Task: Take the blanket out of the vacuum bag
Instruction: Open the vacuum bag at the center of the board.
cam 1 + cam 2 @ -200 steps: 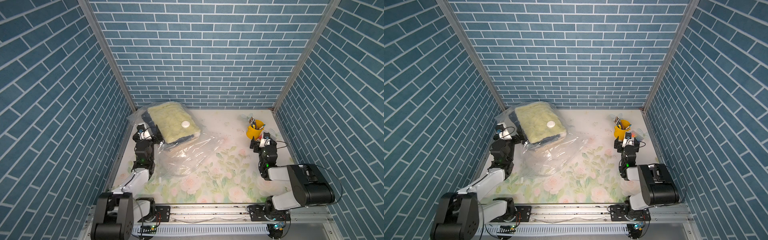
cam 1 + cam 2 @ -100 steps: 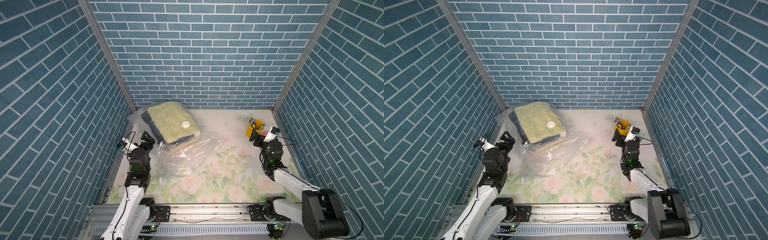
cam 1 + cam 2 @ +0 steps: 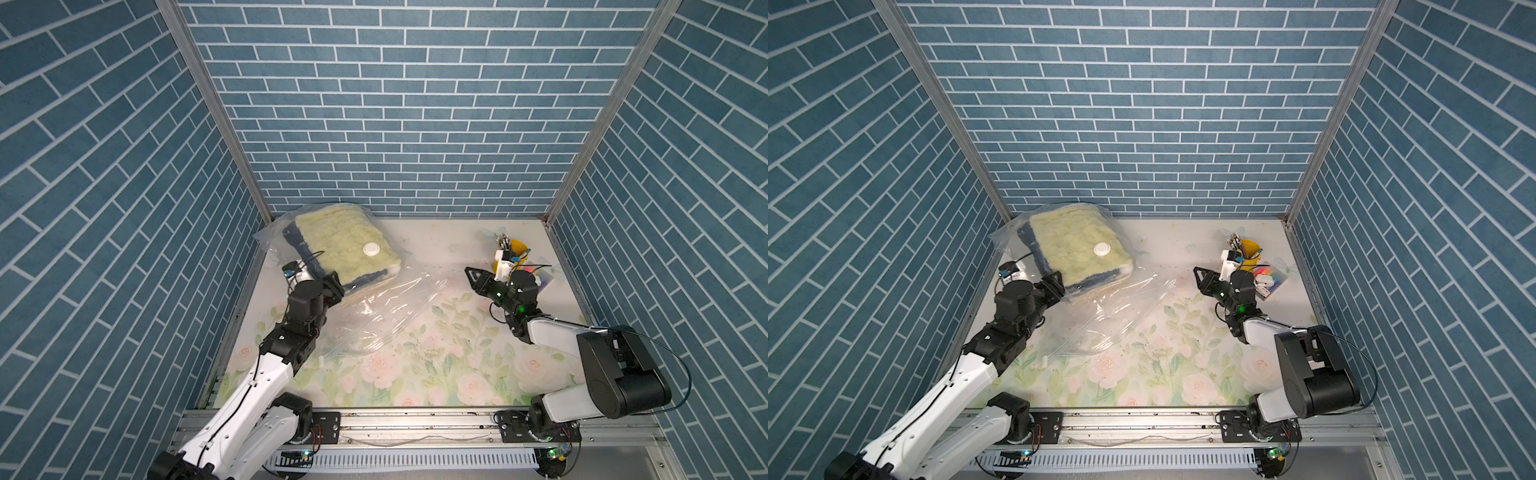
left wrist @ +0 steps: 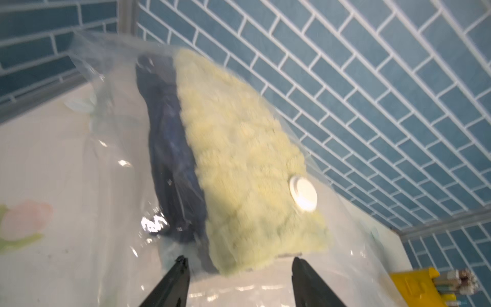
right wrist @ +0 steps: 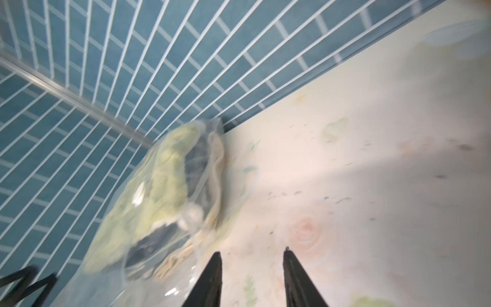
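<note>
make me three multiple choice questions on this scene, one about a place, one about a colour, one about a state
1. Where on the table does the yellow cup stand?
A. far back, on the right
B. near front, on the left
C. dead centre

2. What colour is the round valve cap on the vacuum bag?
A. red
B. black
C. white

3. How does the blanket lie?
A. spread out flat on the flower print
B. folded, wholly inside the bag
C. half pulled out of the bag

Answers:
1 A: both top views show the cup far back on the right side.
2 C: the cap is a white disc above the pale green fleece.
3 B: clear plastic covers the whole folded bundle, and more empty bag trails toward the front.
</note>
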`<state>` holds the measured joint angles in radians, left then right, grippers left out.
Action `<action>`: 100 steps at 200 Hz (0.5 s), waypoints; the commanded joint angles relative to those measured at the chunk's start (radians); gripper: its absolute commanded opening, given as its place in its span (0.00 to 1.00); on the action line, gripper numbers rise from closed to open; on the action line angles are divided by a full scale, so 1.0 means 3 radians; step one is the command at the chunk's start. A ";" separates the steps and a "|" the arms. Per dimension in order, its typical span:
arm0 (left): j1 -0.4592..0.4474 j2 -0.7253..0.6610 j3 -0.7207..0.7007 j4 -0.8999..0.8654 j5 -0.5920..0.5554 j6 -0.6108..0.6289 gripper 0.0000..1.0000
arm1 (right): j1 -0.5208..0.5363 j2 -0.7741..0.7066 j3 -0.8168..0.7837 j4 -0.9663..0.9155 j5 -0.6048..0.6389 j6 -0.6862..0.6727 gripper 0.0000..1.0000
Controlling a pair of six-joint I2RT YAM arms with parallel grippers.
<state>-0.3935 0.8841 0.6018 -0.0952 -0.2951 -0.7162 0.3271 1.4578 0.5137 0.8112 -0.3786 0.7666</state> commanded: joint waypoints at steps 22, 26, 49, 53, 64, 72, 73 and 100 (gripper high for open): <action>-0.0011 0.0081 0.0041 -0.0367 -0.0989 -0.0373 0.92 | 0.0248 -0.0230 -0.0086 0.0268 -0.0175 0.0331 0.53; 0.0017 0.0074 0.0037 -0.0323 -0.1011 -0.0401 0.95 | 0.0278 -0.0260 -0.0100 0.0250 -0.0175 0.0341 0.54; 0.0452 0.0174 0.0015 -0.0062 -0.0735 -0.0574 0.98 | 0.0498 -0.0339 -0.0162 0.0310 -0.0207 0.0460 0.59; 0.0544 0.0207 0.0005 -0.0009 -0.0654 -0.0614 0.98 | 0.0536 -0.0334 -0.0170 0.0340 -0.0217 0.0489 0.60; 0.0833 0.0308 -0.0035 0.0148 -0.0413 -0.0717 0.98 | 0.0646 -0.0307 -0.0197 0.0473 -0.0238 0.0613 0.62; 0.1043 0.0391 -0.0070 0.0290 -0.0179 -0.0785 0.98 | 0.0718 -0.0277 -0.0222 0.0620 -0.0276 0.0699 0.63; 0.1065 0.0402 -0.0074 0.0309 -0.0142 -0.0792 0.98 | 0.0724 -0.0272 -0.0223 0.0633 -0.0282 0.0711 0.63; 0.1412 0.0778 -0.0123 0.0824 0.0323 -0.0865 0.97 | 0.0906 -0.0227 -0.0267 0.0901 -0.0320 0.0924 0.65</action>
<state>-0.0368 1.0355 0.5884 -0.0044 -0.3588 -0.9268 0.5644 1.3777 0.4526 0.9535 -0.4442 0.9501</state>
